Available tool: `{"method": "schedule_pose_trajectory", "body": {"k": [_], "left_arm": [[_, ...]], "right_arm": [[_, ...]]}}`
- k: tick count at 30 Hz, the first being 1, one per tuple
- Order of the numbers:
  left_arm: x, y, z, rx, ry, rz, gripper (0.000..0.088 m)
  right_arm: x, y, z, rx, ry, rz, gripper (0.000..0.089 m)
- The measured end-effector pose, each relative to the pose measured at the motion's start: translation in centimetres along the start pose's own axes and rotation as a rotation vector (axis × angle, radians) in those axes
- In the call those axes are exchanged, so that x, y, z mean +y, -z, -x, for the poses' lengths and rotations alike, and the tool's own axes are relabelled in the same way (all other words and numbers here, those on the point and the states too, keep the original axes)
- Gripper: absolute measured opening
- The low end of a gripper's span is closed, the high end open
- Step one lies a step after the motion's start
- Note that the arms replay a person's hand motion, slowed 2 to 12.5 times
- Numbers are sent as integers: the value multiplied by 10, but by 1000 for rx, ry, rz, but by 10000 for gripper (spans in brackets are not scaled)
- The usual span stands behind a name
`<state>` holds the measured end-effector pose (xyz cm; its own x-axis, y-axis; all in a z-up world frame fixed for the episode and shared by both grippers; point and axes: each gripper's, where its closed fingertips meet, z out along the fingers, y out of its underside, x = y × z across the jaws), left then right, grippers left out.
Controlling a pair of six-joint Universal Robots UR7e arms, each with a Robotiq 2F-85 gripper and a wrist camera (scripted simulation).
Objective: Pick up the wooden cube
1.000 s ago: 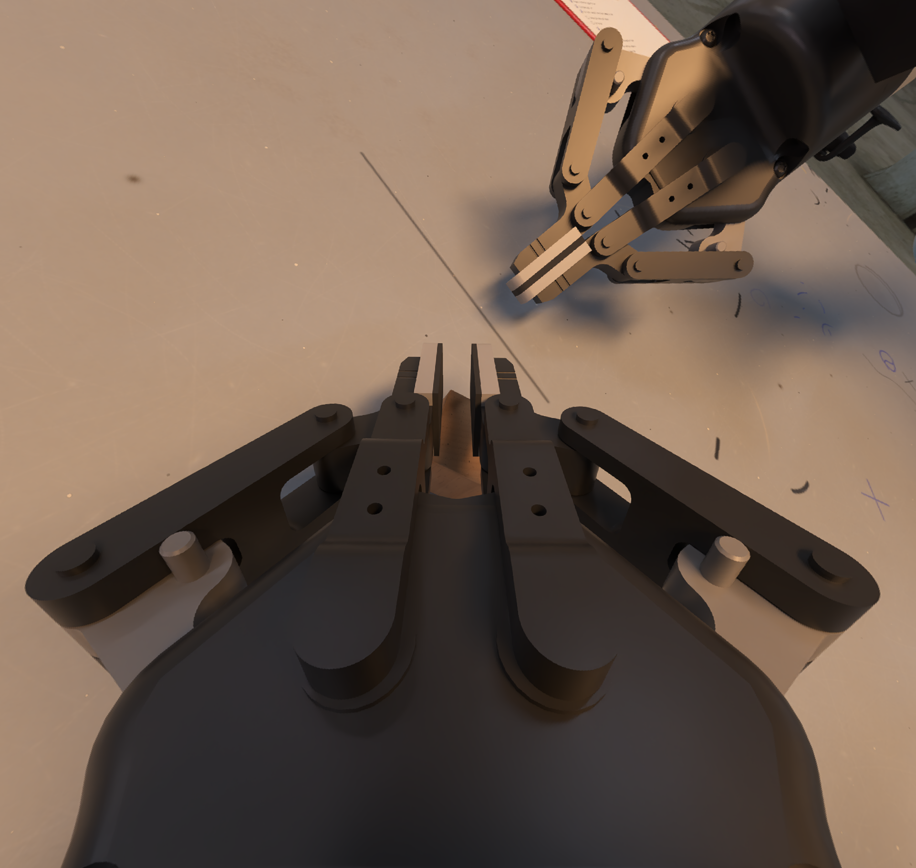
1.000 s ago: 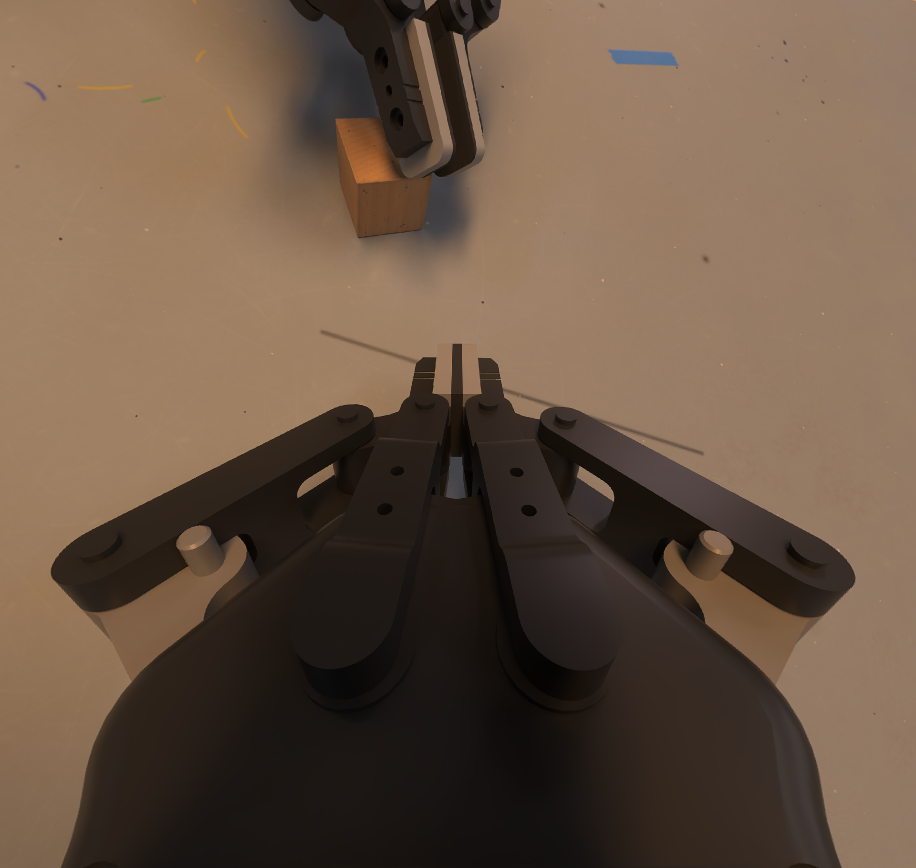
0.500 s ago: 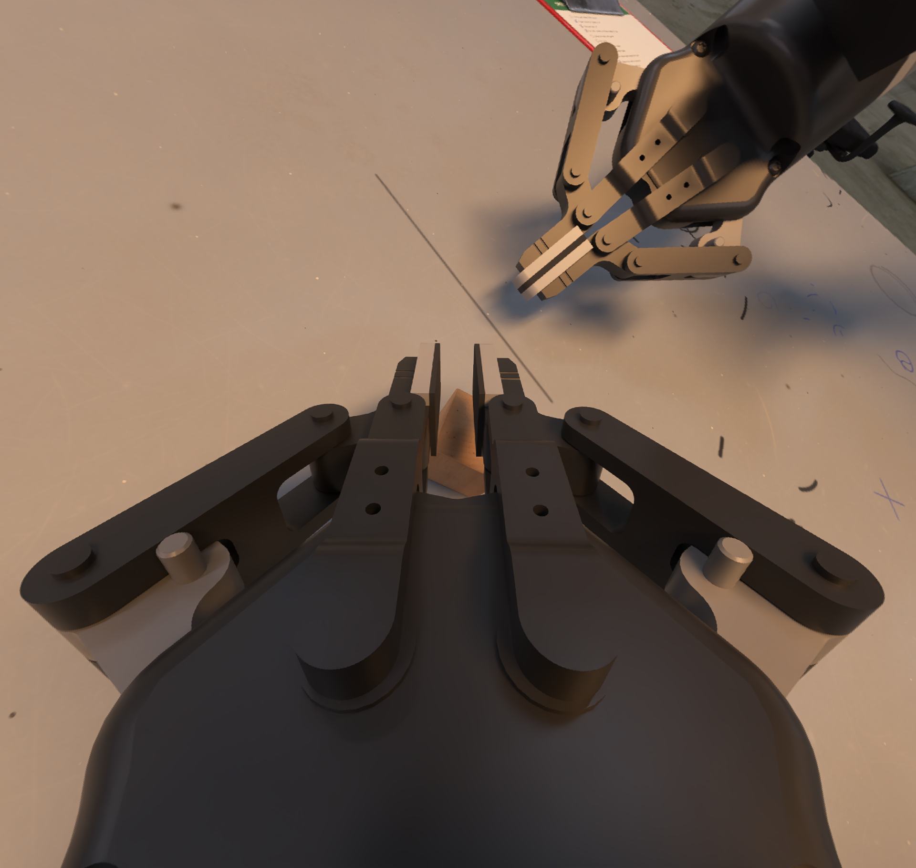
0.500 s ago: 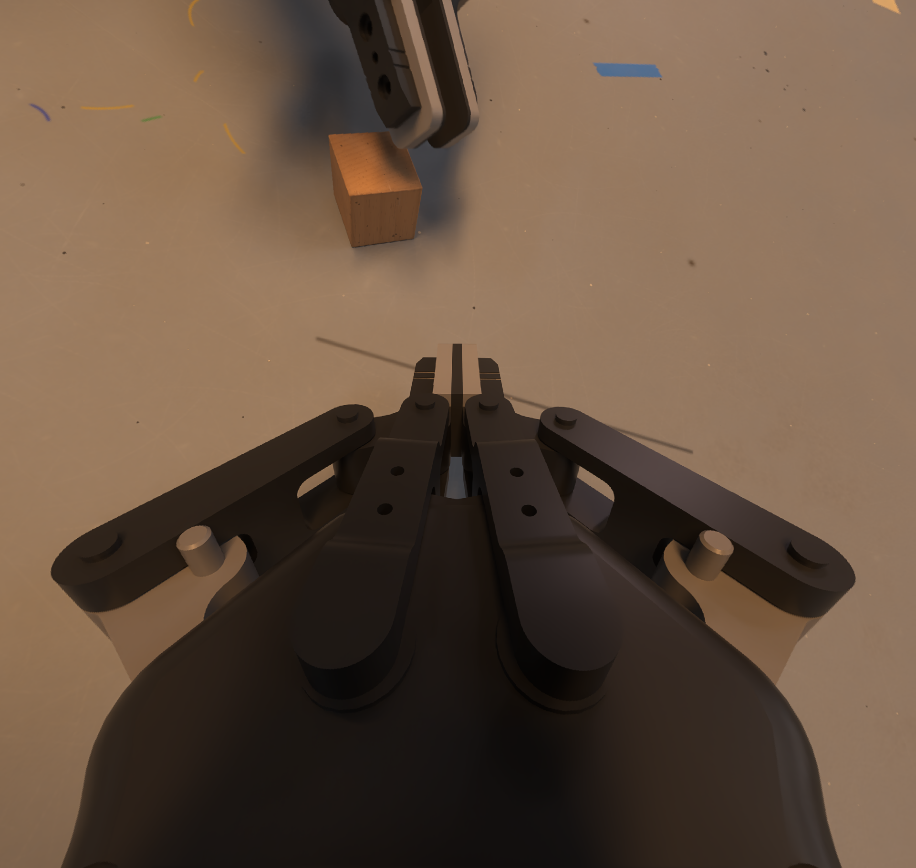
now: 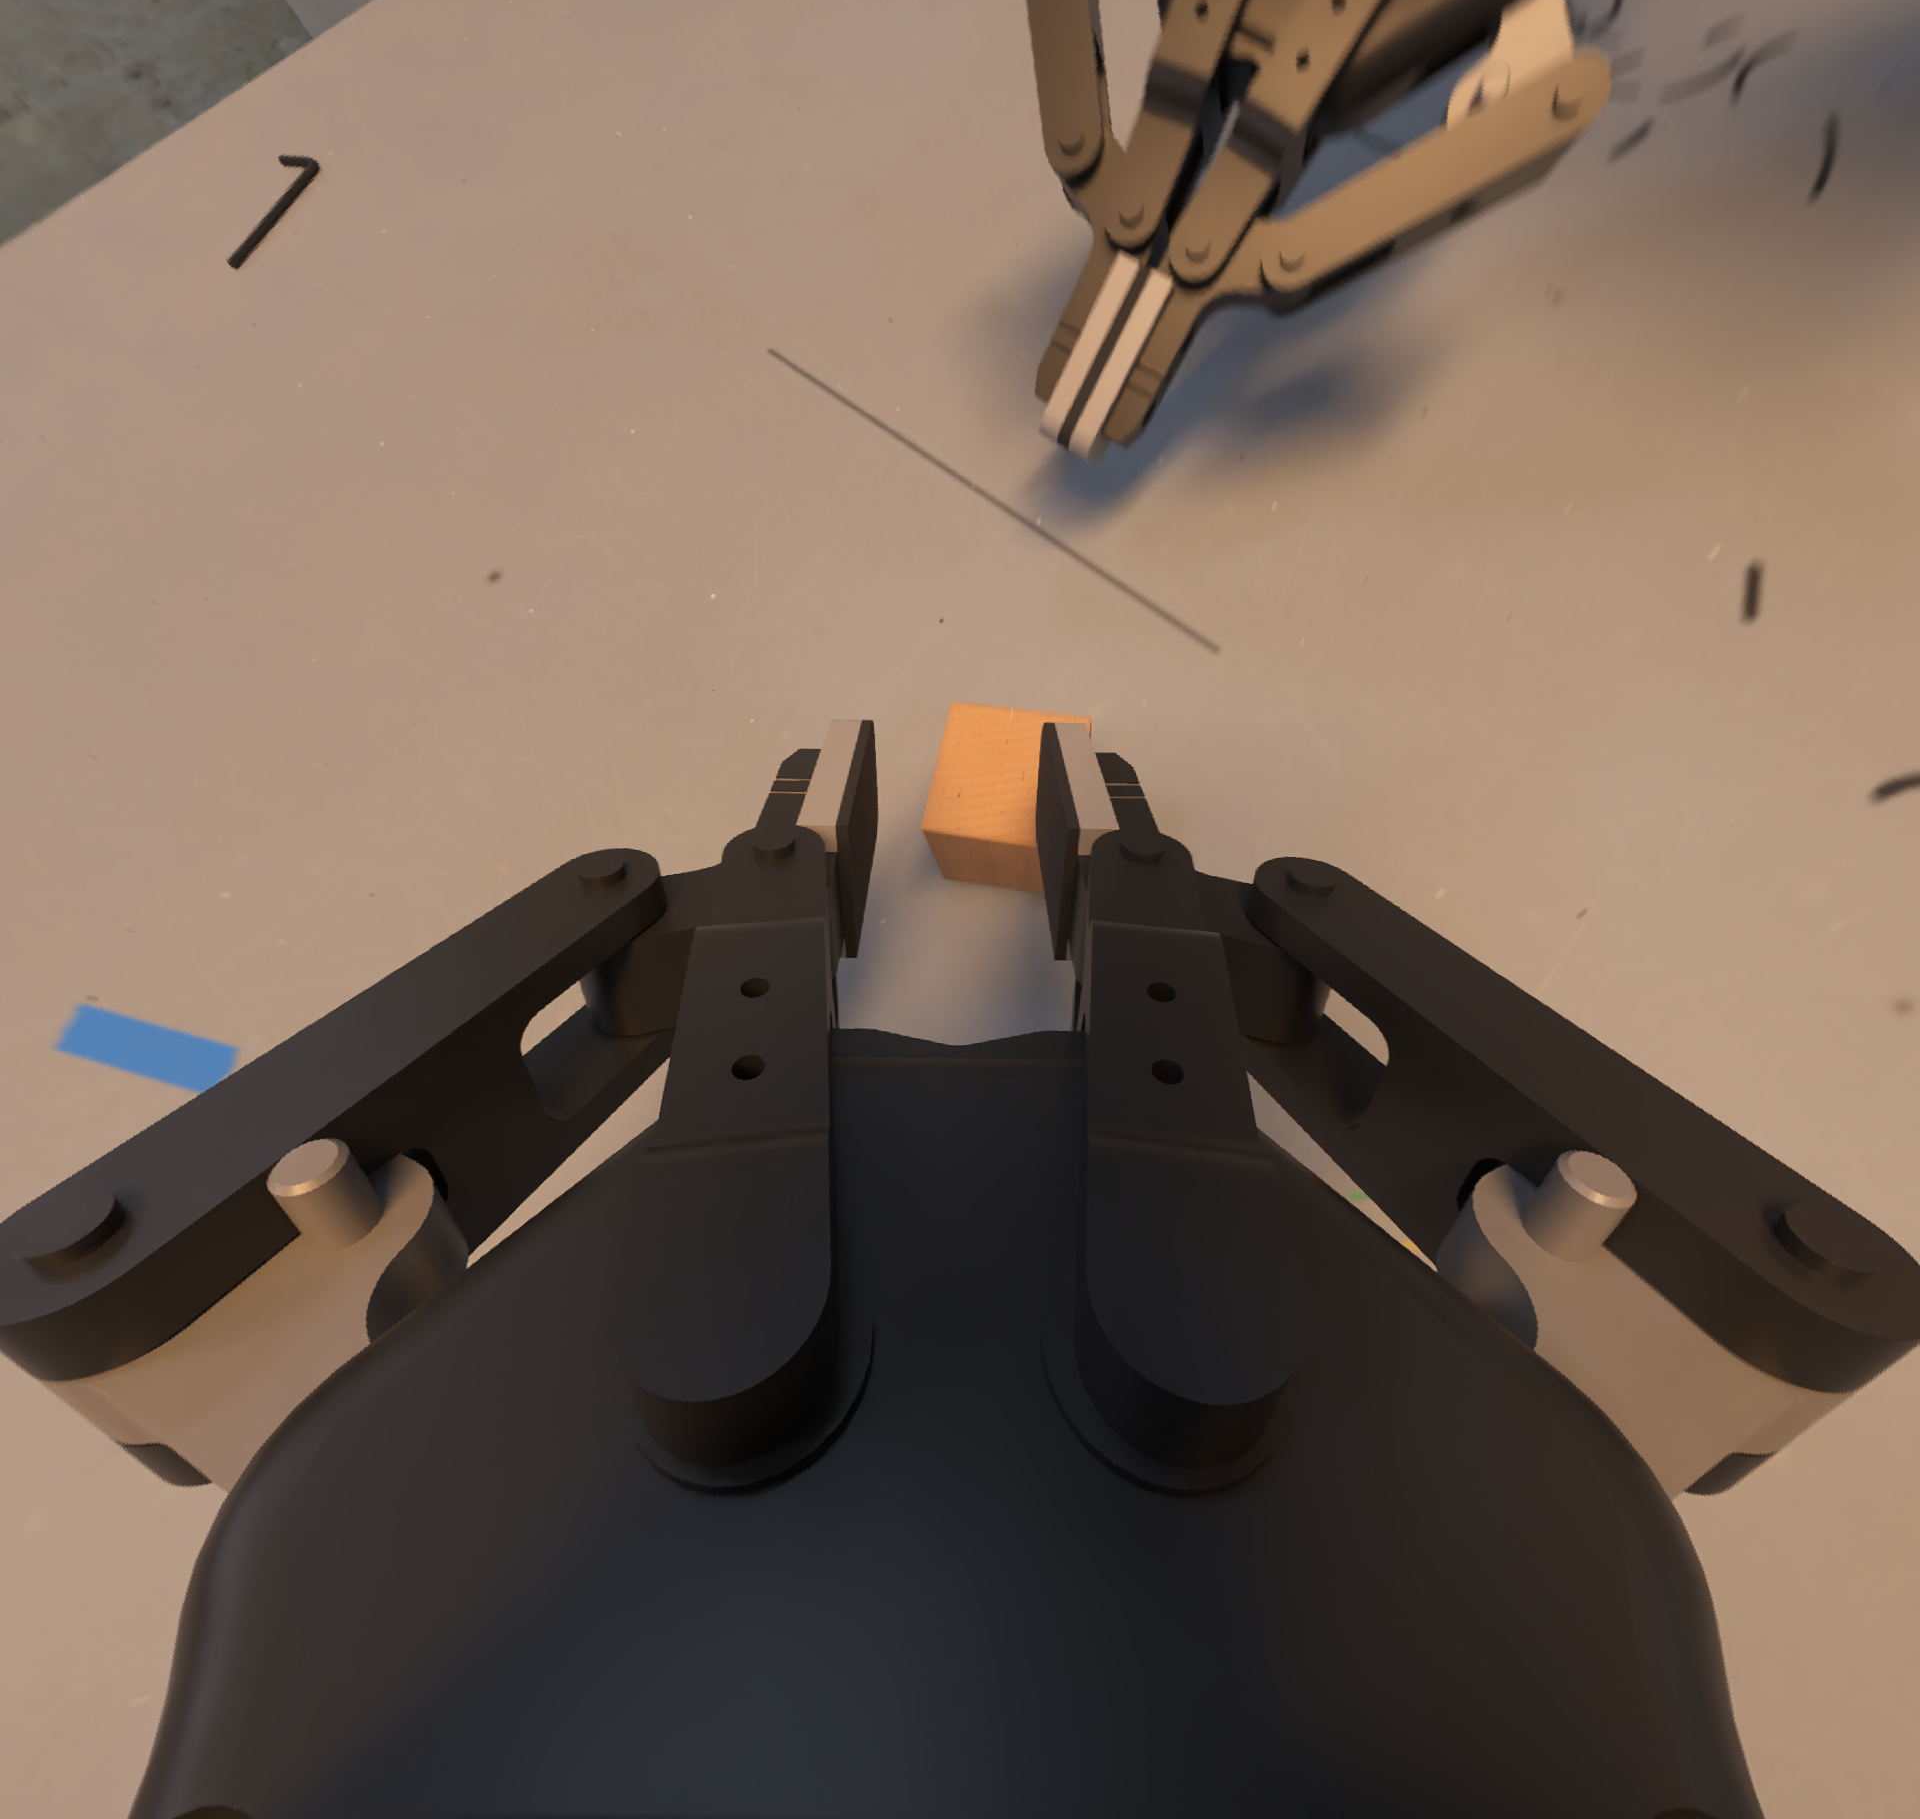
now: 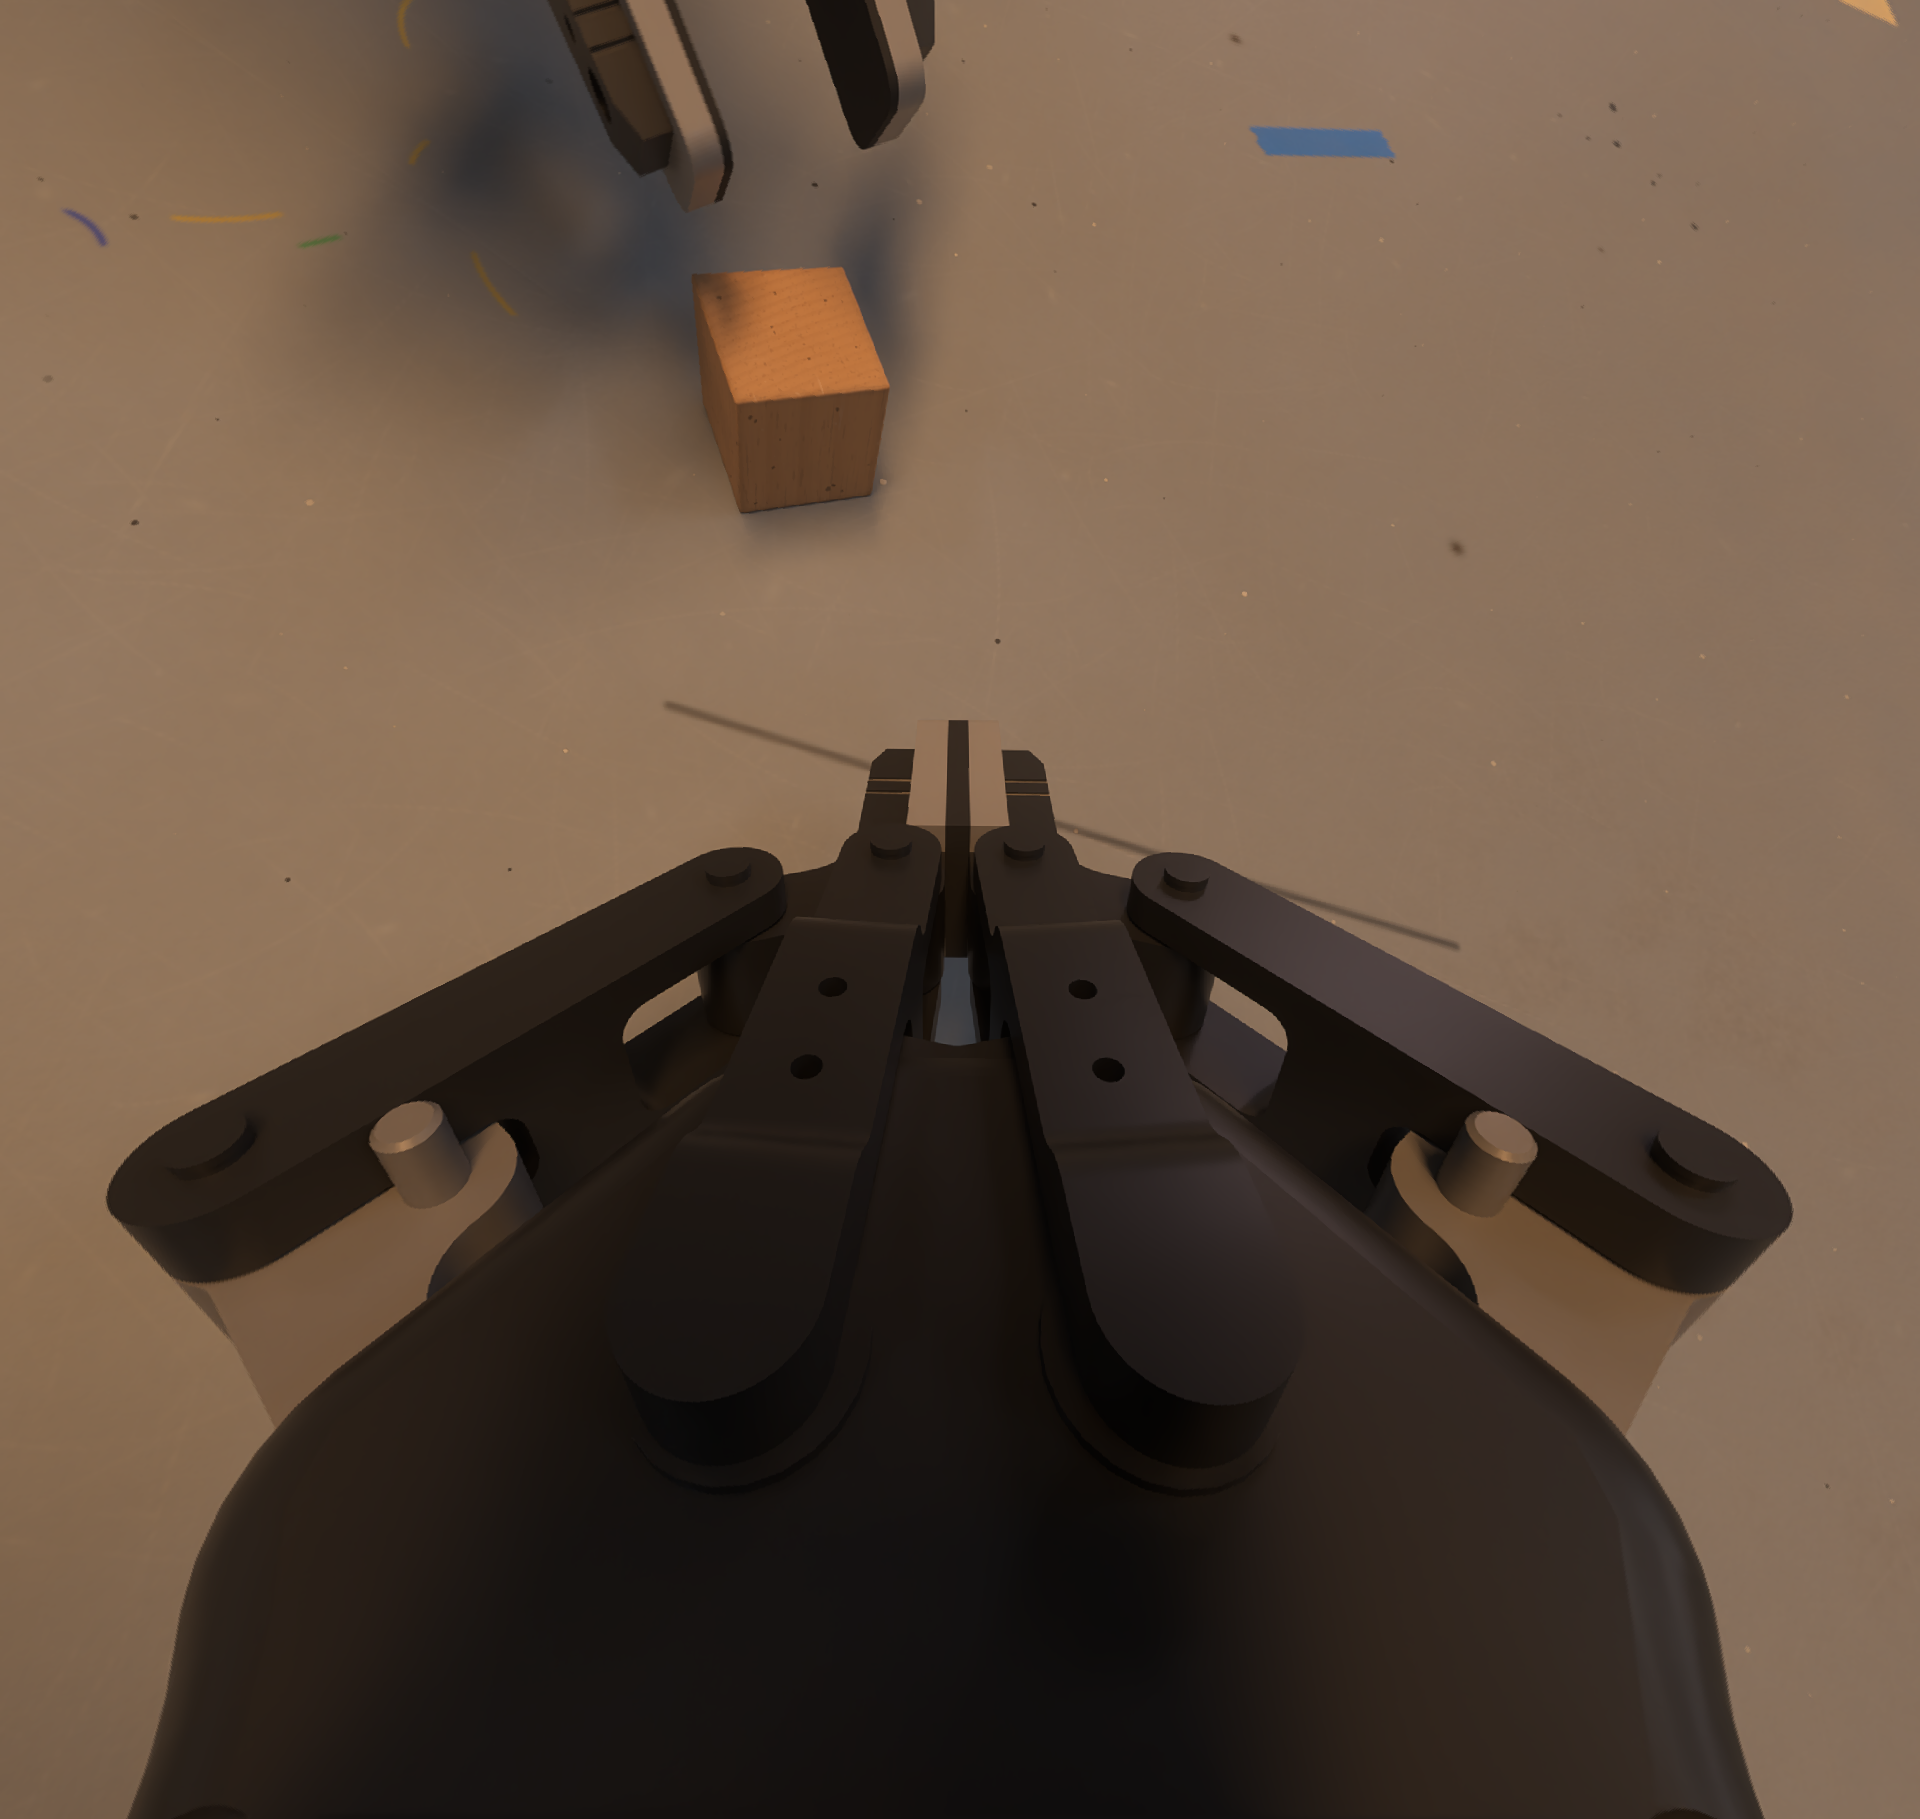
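Hovering gripper: left gripper (image 5: 956, 813) hangs above the table (image 5: 468, 522) with jaws parted and nothing in them; pretty sure no pad is touching wood, going by the right wrist view where its fingers (image 6: 675, 138) sit clear above the block
Cube position: wooden cube (image 5: 987, 803) sits flat on the table, below and just ahead of the left gripper's tips; it's off-centre in the gap, hugging the right-hand finger (image 5: 1075, 793) side, with empty gap on the other side
Cube shape: no real long axis, sides look even; faces a bit skewed to the jaws
Nearer arm: left one by a lot; right gripper (image 6: 956, 772) is pinched fully together, holding nothing, well apart from the cube (image 6: 795, 387)
Next move, my guess: nudge sideways to centre, drop straight down, then squeeze
Room: open table all round the cube; thin dark line (image 5: 987, 496) lies beyond it, allen key (image 5: 272, 211) and blue tape (image 5: 145, 1042) are far off; table edge way back
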<state>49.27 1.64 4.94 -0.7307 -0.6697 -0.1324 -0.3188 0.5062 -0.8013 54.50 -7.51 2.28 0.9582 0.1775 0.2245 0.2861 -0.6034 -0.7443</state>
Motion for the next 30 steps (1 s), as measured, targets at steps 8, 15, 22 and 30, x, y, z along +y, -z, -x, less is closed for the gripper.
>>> {"method": "schedule_pose_trajectory", "body": {"k": [8,15,22,30], "left_arm": [[16,-12,-13,19,-177,107,429],[10,-19,-7,-9,-176,88,411],[12,-25,1,-55,-219,106,369],[13,-31,-3,-35,-206,99,357]], "right_arm": [[1,-1,1,-1,2,3,0],[1,0,0,2,2,2,0],[3,0,0,1,1,8,0],[2,0,0,-7,-5,0,0]]}}
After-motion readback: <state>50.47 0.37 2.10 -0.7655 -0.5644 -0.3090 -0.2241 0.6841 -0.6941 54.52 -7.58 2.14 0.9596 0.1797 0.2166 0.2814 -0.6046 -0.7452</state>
